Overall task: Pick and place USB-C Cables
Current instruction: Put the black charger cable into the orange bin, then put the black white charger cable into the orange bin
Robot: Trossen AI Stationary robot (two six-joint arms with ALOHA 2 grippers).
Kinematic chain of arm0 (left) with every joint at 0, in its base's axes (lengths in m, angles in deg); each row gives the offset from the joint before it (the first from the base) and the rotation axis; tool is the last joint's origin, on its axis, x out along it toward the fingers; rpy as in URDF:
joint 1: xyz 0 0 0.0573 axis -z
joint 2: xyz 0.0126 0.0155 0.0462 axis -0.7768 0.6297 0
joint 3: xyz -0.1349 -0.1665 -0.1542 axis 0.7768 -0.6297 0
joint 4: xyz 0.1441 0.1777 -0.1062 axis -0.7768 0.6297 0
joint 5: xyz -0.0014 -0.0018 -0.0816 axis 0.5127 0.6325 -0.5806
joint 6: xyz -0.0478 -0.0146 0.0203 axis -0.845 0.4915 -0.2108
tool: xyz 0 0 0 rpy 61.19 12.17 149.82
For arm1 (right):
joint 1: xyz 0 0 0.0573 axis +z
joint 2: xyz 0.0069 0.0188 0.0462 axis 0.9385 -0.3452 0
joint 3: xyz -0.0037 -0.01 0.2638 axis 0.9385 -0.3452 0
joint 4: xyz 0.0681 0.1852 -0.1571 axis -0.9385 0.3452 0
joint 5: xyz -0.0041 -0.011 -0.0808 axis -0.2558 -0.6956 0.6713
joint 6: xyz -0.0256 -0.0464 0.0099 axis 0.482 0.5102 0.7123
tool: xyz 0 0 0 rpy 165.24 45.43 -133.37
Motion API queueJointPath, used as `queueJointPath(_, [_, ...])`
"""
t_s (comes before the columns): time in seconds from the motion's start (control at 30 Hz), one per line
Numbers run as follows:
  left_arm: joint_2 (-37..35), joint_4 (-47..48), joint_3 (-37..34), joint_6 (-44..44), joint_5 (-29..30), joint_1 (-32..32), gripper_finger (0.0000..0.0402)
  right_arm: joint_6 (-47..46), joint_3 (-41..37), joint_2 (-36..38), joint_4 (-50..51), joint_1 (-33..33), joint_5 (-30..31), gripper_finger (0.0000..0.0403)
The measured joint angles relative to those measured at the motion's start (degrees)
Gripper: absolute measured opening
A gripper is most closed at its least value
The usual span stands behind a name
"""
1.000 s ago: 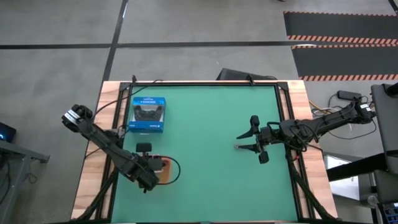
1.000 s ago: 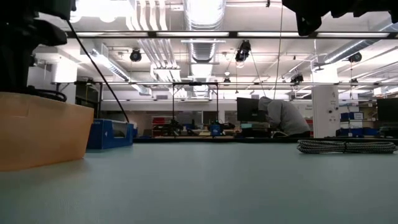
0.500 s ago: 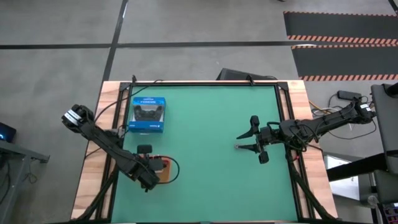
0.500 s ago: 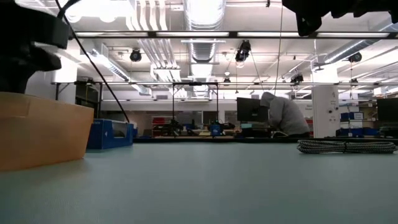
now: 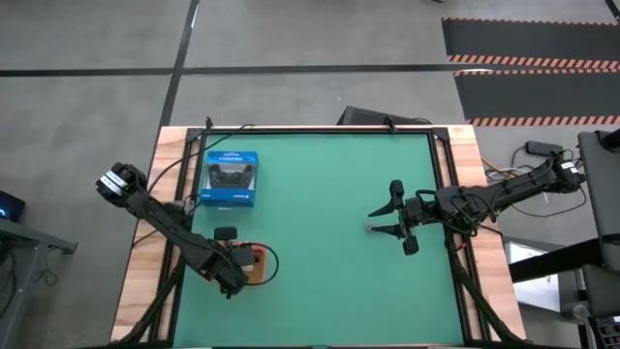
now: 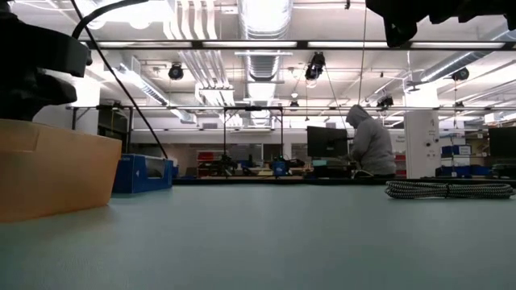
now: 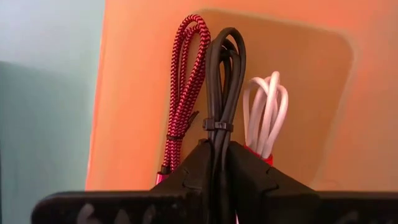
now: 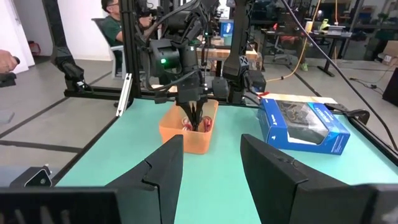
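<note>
The left gripper [image 7: 221,163] pinches the black cable [image 7: 224,81] over the tray [image 7: 311,93], ready to drop it beside the red one [image 7: 186,81]. The right gripper [image 8: 211,165] waits, fingers spread, above the grey cable [image 6: 447,189].

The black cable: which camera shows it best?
The left wrist view: the black cable is in the middle of it, pinched in the left hand over the tray. The high and right wrist views show little; the low view hides it.
</note>
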Motion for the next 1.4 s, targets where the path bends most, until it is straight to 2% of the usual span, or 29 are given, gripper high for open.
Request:
queueJointPath(0.7, [0.00,0.08,0.00,0.52,-0.07,0.04,0.0043,-0.17,0.00,0.00,0.11,0.00,-0.01,0.0153])
queueJointPath(1.1, [0.00,0.23,0.24,0.17,-0.48,0.04,0.0108,-0.23,0.00,0.00,0.11,0.00,-0.02,0.0153])
queueJointPath(1.4, [-0.64,0.70,4.58,0.55,-1.00,0.04,0.0114,-0.61,0.00,0.00,0.13,-0.01,-0.02,0.0153])
